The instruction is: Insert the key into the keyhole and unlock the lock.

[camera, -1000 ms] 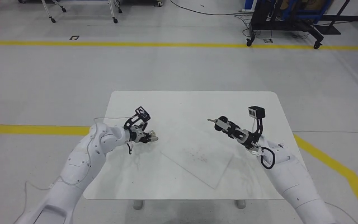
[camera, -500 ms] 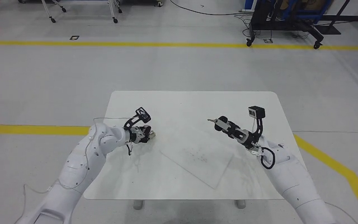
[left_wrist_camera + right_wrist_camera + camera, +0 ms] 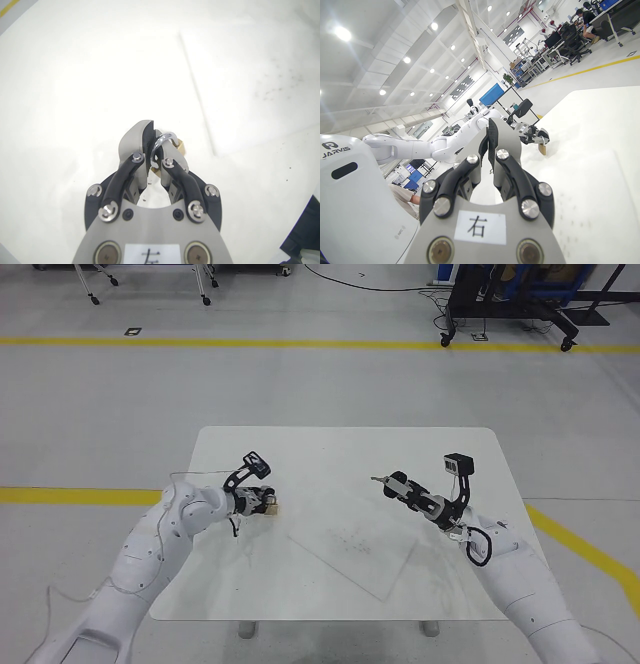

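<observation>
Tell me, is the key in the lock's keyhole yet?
Out. The key sits in the right end effector, well apart from the lock held in the left end effector.

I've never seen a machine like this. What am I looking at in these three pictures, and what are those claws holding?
It is a two-armed robot at a white table. One picture looks down from above its arms; the other two come from cameras on each wrist. The left gripper is shut on the silver shackle of a brass padlock. The right gripper is shut on a small key. A thin flat sheet lies on the table between the arms.
</observation>
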### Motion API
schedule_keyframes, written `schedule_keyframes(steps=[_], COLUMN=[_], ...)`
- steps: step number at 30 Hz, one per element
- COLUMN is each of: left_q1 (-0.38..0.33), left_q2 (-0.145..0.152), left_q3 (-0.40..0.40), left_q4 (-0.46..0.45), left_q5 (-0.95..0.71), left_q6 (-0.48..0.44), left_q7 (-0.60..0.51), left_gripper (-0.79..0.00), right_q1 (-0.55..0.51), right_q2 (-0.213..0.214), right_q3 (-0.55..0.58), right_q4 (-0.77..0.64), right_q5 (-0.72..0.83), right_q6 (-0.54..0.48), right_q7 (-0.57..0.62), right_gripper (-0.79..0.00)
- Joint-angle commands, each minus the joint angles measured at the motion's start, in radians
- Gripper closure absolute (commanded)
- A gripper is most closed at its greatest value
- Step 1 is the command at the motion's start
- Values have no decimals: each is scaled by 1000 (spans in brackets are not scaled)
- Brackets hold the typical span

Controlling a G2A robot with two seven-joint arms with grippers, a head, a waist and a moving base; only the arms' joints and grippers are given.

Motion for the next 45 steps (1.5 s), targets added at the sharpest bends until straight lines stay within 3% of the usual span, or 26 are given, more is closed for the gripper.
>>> schedule_keyframes(steps=[1, 5, 15, 17, 18, 21, 25, 30, 32, 42, 45], left_q1=[5, 25, 25, 46, 42, -16, -82, -157, -174, -174, -142], left_q2=[0, 5, 5, -4, -9, -33, -71, -118, -129, -129, -135], left_q3=[-16, -52, -52, -56, -60, -47, -35, -34, -28, -28, -27], left_q4=[3, -21, -21, -4, 33, 134, 256, 399, 436, 436, 398], left_q5=[-30, -83, -83, -265, -401, -778, -1247, -1591, -1620, -1620, -1643], left_q6=[8, -25, -25, -69, -97, -54, 112, 214, 214, 214, 288], left_q7=[41, 113, 113, 97, 57, -162, -466, -717, -748, -748, -666], left_gripper=[0, 0, 0, 0, 0, 0, 0, 0, 0, 0, 0], right_q1=[0, 0, 0, -1, -4, 0, 27, 61, 65, 65, 60], right_q2=[0, 0, 0, -1, -3, -13, -36, -61, -63, -63, -64], right_q3=[0, 0, 0, 0, -6, -30, -66, -106, -108, -108, -113], right_q4=[0, 0, 0, -3, -19, -36, 1, 77, 87, 87, 68], right_q5=[0, 0, 0, 2, 4, -8, -21, 55, 80, 80, 67], right_q6=[0, 0, 0, 5, 20, 37, 69, 81, 75, 75, 87], right_q7=[0, 0, 0, -7, -25, -67, -179, -233, -222, -222, -223], right_gripper=[0, 0, 0, 0, 0, 0, 0, 0, 0, 0, 0])
